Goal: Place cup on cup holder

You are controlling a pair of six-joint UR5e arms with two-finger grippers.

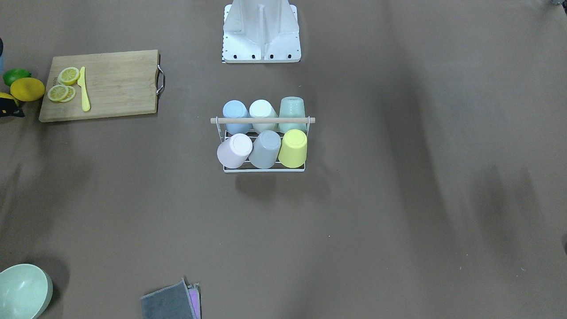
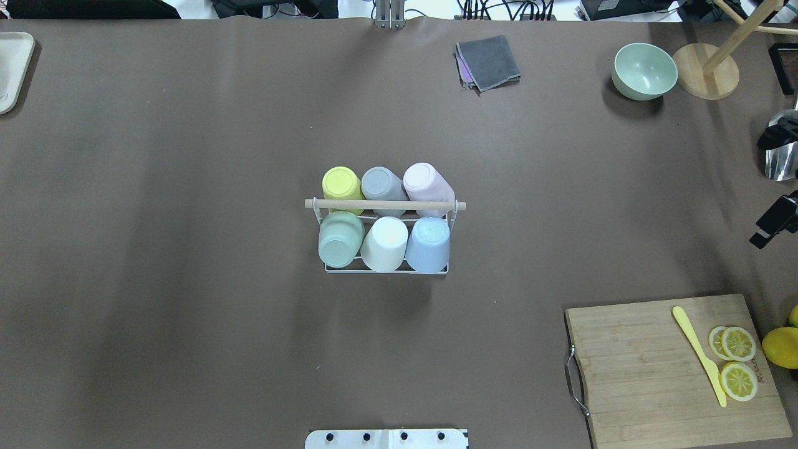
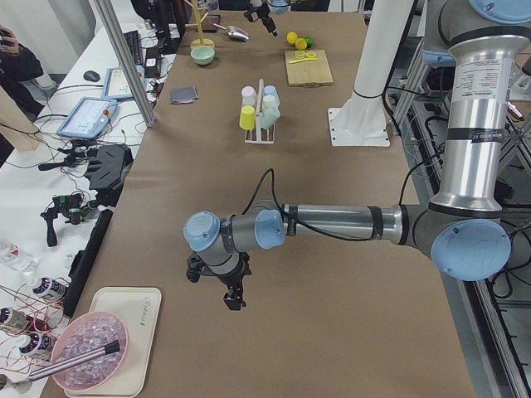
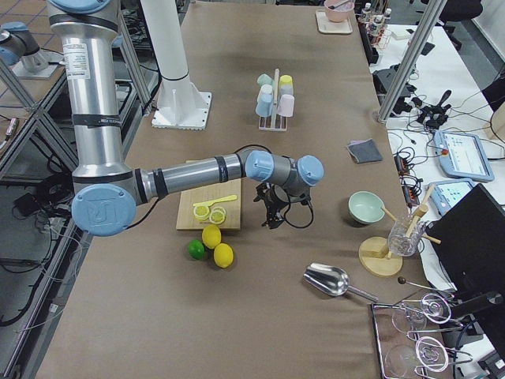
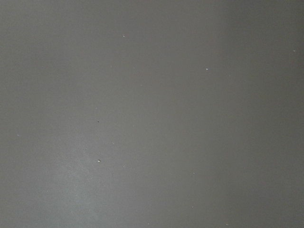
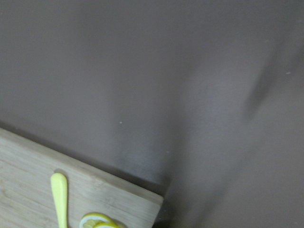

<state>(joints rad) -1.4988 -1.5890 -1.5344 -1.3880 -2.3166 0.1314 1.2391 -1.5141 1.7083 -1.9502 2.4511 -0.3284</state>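
Wooden rod (image 2: pixel 384 204) tops the full white cup holder (image 2: pixel 386 271).

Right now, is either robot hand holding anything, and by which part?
Nothing, as far as shows: the left gripper and right gripper hang bare over the table; six cups sit on the cup holder.

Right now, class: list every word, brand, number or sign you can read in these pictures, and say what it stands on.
Nothing reads clearly enough to quote.
Board: a small brand mark beside the lemon slices, too small to read.
Tray: a faint logo, too blurred to read.
Left arm and right arm: printed labels on the upright tubes, too small to read.
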